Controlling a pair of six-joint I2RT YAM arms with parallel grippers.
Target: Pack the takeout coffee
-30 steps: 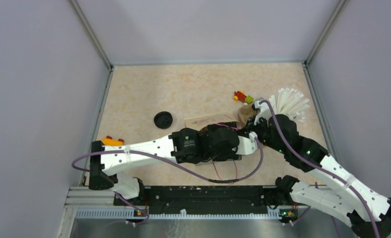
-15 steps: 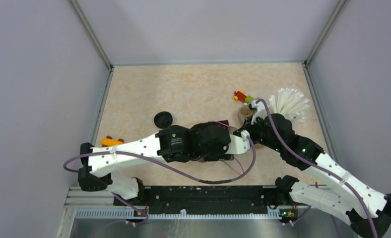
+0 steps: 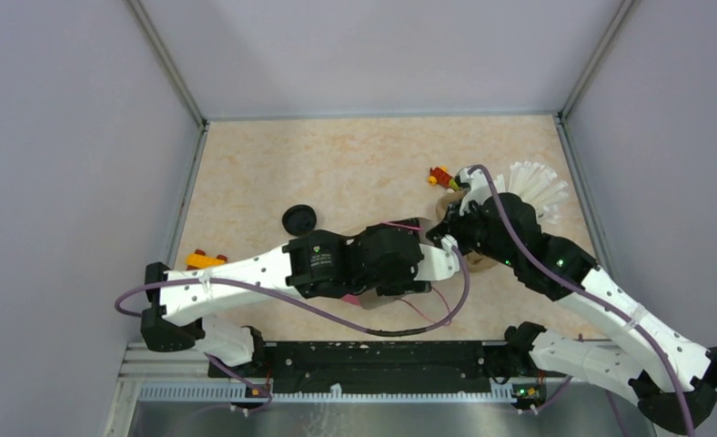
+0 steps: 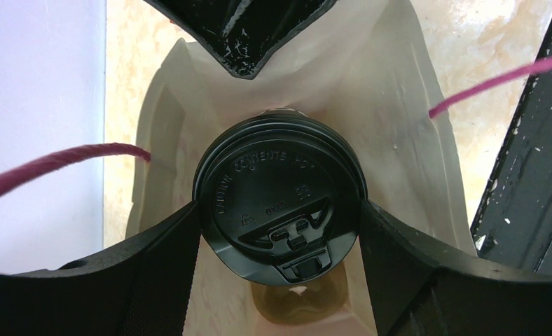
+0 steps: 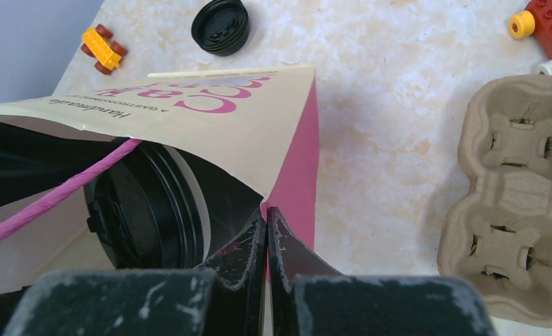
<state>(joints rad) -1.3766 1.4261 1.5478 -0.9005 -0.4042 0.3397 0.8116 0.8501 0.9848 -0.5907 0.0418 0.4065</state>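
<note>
Left gripper (image 4: 279, 210) and right gripper (image 5: 267, 213) meeting at a paper bag (image 5: 210, 119) near the middle of the table (image 3: 337, 155).

(a) Left wrist view: the left gripper's two fingers stand wide apart, clamped against opposite sides of a lidded coffee cup (image 4: 280, 196). The cup is tilted, lid toward the camera, and held inside the open mouth of the bag. A pink cord handle (image 4: 63, 164) trails from the bag's rim.

(b) Right wrist view: the right gripper's fingers are pressed together on the bag's upper edge at its pink side panel. The cup's black lid shows within the opening.

(c) Elsewhere on the table: a second black lid (image 5: 221, 26) lies apart from the bag, on the far left; no cup stands beneath it. A yellow toy car (image 5: 104, 47) sits farther left. A moulded-pulp cup carrier (image 5: 518, 196) lies to the bag's right, with toy bricks (image 5: 546, 21) just beyond it and white straws (image 3: 537, 187) near the right wall.
</note>
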